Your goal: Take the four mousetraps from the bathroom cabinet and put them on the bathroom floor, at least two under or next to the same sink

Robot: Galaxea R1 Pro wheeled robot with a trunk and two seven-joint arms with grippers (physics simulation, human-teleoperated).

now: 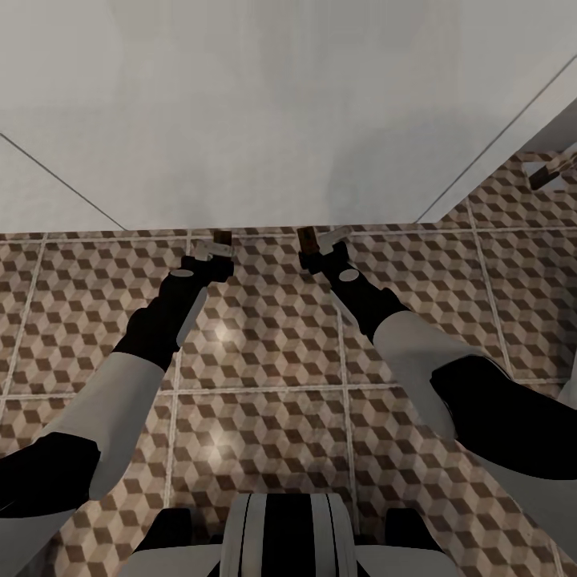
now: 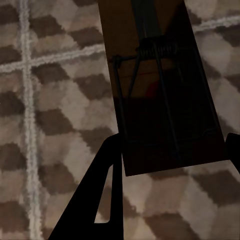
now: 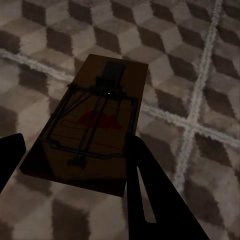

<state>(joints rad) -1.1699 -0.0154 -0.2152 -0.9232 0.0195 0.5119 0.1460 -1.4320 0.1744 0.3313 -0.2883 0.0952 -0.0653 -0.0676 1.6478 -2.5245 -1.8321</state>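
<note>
Robot trunk (image 1: pixel 284 533) sits nearest, low over the bathroom floor (image 1: pixel 264 361), with both arms reaching forward toward the pale wall (image 1: pixel 264 104).

Left tool (image 1: pixel 215 248) is near the foot of the wall, clamped on a mousetrap (image 1: pixel 223 237). In the left wrist view that trap (image 2: pixel 160 85) is a brown wooden slab with a dark wire bar and coil spring, its end sitting between the two dark fingers (image 2: pixel 100 195), held above the cube-pattern tiles. Whether it touches the floor, can't tell.

Right tool (image 1: pixel 319 247) is just beside the left one, equally close to the wall, and grips a second mousetrap (image 1: pixel 304 237). Right wrist view shows this trap (image 3: pixel 95 122) face up, wire frame and a red mark on the wood, one end pinched between the fingers (image 3: pixel 150 200), tilted over the tiles near a grout crossing.

Both traps sit close to the line where floor meets wall, side by side with a small gap between them.

Farther along the floor, to the right of the right tool and well apart from it, a small brown and pale object (image 1: pixel 551 170) lies by the wall corner; too small to tell what it is.

Floor tiles are large squares, brown, beige and white cubes, pale grout lines.
</note>
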